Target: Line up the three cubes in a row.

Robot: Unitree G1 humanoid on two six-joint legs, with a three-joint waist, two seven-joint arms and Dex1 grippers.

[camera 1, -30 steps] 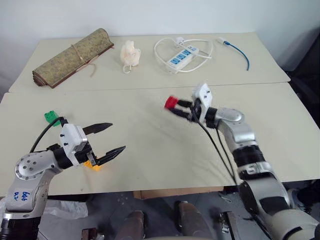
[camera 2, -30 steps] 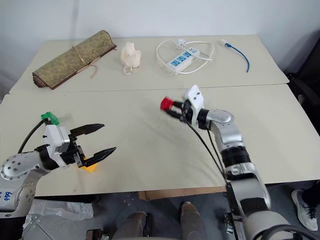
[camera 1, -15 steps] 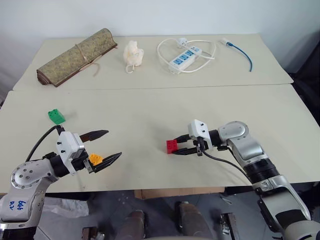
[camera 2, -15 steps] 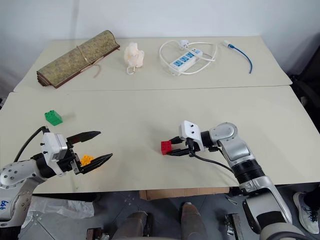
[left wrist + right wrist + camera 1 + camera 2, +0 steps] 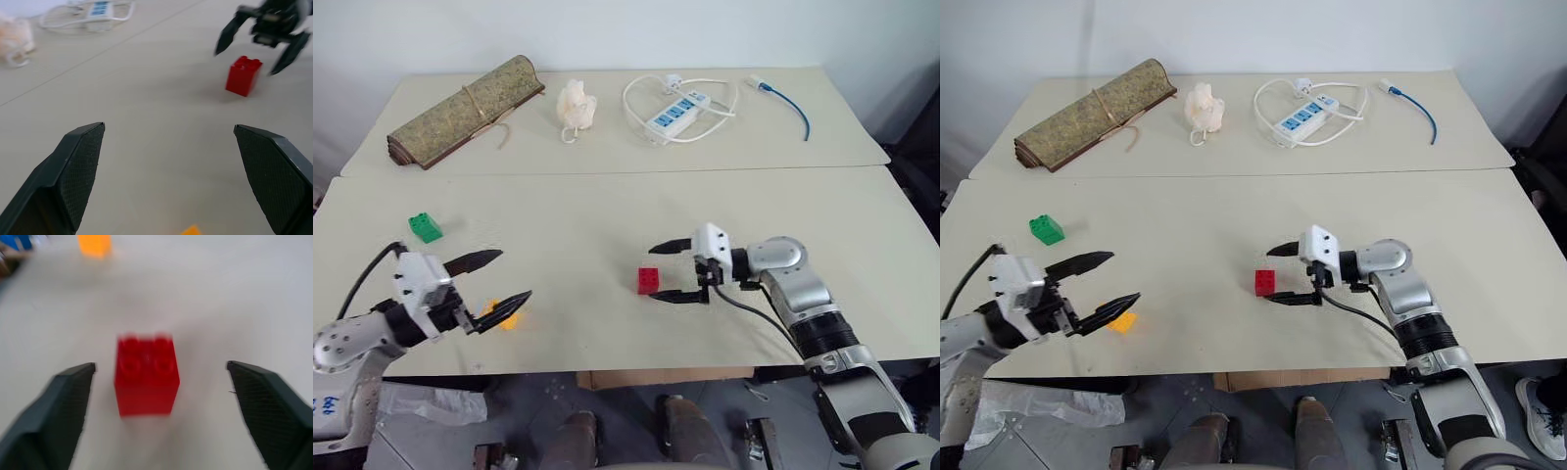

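1. My right gripper (image 5: 673, 271) has its fingers spread wide and holds nothing. The red cube (image 5: 648, 280) sits on the table (image 5: 607, 225) just past the fingertips, roughly centred on the gap and not touching either finger. In the right wrist view it stands upright with its studs on top, between the two fingers (image 5: 58, 406) but a bit ahead of them.
2. My left gripper (image 5: 503, 278) is wide open too, and empty. The yellow-orange cube (image 5: 505, 316) lies right by the nearer fingertip, partly tucked under it from the head view, so I can't tell if they touch. In the left wrist view only a sliver of it peeks in low between the fingers (image 5: 73, 171).
3. The green cube (image 5: 425, 227) is off on its own, beyond the left gripper's far finger and well apart from it.
4. So the three cubes are spread out: green and yellow-orange near my left fingers, red over by the right ones.
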